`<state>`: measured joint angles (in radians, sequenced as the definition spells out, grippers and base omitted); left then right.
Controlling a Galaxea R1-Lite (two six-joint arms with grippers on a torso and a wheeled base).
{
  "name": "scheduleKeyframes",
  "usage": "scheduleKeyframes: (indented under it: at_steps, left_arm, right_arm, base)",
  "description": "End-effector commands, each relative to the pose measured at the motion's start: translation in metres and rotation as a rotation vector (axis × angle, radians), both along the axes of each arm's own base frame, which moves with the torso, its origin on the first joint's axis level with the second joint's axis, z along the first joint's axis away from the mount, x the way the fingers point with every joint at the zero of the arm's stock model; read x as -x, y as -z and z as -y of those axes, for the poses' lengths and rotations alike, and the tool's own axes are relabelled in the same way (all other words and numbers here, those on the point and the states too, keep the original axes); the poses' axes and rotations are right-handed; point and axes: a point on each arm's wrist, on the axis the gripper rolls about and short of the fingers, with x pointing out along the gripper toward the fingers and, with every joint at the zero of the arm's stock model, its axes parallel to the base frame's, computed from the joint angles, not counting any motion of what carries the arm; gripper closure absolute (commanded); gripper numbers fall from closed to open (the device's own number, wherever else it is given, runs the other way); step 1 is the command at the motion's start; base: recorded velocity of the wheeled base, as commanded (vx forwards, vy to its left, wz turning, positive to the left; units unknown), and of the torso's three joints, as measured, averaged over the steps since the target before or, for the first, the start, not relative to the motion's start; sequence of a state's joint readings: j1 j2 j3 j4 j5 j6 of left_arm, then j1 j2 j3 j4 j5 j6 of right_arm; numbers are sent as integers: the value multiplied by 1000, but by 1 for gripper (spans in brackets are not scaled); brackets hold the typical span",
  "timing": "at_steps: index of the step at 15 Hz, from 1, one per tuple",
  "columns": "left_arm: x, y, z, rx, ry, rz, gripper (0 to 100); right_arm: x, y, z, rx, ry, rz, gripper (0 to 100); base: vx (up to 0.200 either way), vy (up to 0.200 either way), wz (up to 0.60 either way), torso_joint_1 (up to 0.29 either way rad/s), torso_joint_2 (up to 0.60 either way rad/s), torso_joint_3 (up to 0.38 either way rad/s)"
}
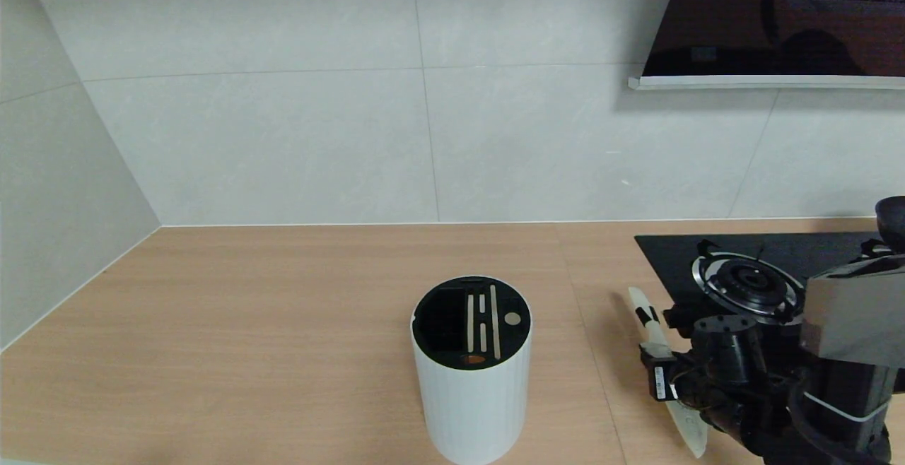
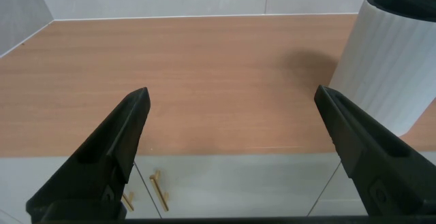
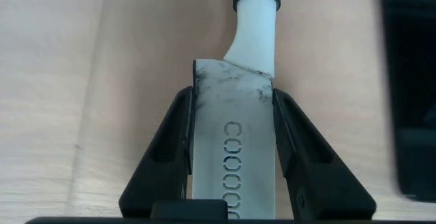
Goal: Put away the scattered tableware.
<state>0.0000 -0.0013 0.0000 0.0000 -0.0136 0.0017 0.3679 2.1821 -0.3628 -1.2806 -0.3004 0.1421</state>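
Observation:
A white cylindrical holder (image 1: 471, 380) with a black slotted top stands at the middle front of the wooden counter. To its right, beside the stove, is a white-bladed knife (image 1: 654, 331) with a white and black handle pointing toward the wall. My right gripper (image 1: 672, 373) is shut on its blade. In the right wrist view the knife's blade (image 3: 234, 135) sits squeezed between the two black fingers of the right gripper (image 3: 233, 100). My left gripper (image 2: 231, 94) hangs open and holds nothing, near the counter's front edge, with the holder (image 2: 395, 60) off to one side.
A black gas stove (image 1: 749, 281) with a metal burner ring sits at the right, under a dark range hood (image 1: 778, 20). Tiled walls close the back and left. Bare wooden counter (image 1: 283, 309) spreads left of the holder. Cabinet fronts with gold handles (image 2: 158, 190) lie below the edge.

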Motion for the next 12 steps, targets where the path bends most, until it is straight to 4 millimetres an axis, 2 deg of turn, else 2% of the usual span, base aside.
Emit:
scheduleKeyframes:
  at_steps: [1,3,6,9,12]
  left_arm:
    - [0,0,0,0,0,-1,0]
    - [0,0,0,-1,0,-1,0]
    - [0,0,0,-1,0,-1,0]
    - [0,0,0,0,-1,0,0]
    - [0,-5,0,2,-1,32,0]
  right_arm:
    - [18,-67,0,-88,-33,207,100]
    - [32,-97,5,-129,-50,305,100]
    - [45,-120,2,-162,-98,381,100]
    - [55,-131,-4,-173,-137,387,100]
    - [57,-133,-5,-173,-140,385,100]
  base:
    - [0,0,0,0,0,0]
    - [0,0,0,0,0,0]
    - [0,0,0,0,0,0]
    - [0,0,0,0,0,0]
    - [0,0,0,0,0,0]
